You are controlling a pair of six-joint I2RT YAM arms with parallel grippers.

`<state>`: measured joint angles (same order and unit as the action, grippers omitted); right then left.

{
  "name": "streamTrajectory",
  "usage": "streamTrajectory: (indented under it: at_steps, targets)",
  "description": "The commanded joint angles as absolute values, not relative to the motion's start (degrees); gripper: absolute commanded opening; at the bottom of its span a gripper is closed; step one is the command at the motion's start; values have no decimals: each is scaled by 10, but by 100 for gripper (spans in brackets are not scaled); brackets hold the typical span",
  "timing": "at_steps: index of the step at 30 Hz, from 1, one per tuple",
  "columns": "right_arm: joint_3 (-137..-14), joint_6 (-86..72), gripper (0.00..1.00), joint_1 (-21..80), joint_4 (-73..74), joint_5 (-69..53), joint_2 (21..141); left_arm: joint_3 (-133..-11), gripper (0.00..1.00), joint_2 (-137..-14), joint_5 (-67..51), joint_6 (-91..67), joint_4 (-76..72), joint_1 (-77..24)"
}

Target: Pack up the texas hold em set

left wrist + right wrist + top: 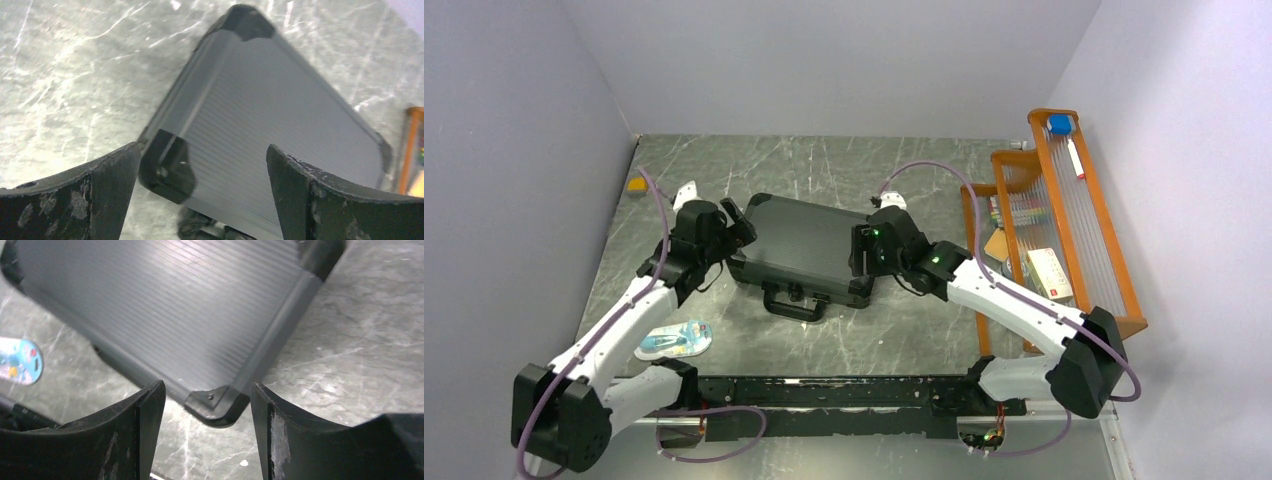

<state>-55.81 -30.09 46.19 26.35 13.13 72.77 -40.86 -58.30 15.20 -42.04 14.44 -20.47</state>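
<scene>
The black hard briefcase [809,245] lies closed on the marble table, its handle [792,305] toward the arms. Its ribbed lid fills the left wrist view [280,115] and the right wrist view [165,305]. My left gripper [736,222] is open at the case's left end, above its near-left corner [167,167]. My right gripper [861,252] is open at the case's right end, above its near-right corner [215,405]. Neither holds anything. Chips, card decks and small discs are out of view.
An orange wooden rack [1049,220] with small items stands at the right. A blue-white blister pack [674,340] lies near the left arm and shows in the right wrist view [17,360]. A small yellow object [636,184] sits at the far left.
</scene>
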Motion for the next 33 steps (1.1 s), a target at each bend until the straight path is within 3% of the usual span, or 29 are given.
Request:
streamTrajectory:
  at_steps: [1, 13, 33]
  targets:
    - [-540, -273, 64, 484, 212, 55, 707, -410, 98, -615, 89, -407, 181, -159]
    - [-550, -308, 46, 642, 127, 138, 822, -317, 72, -630, -30, -436, 105, -108]
    - [-592, -440, 32, 690, 51, 275, 984, -281, 45, -667, -96, -414, 91, -94]
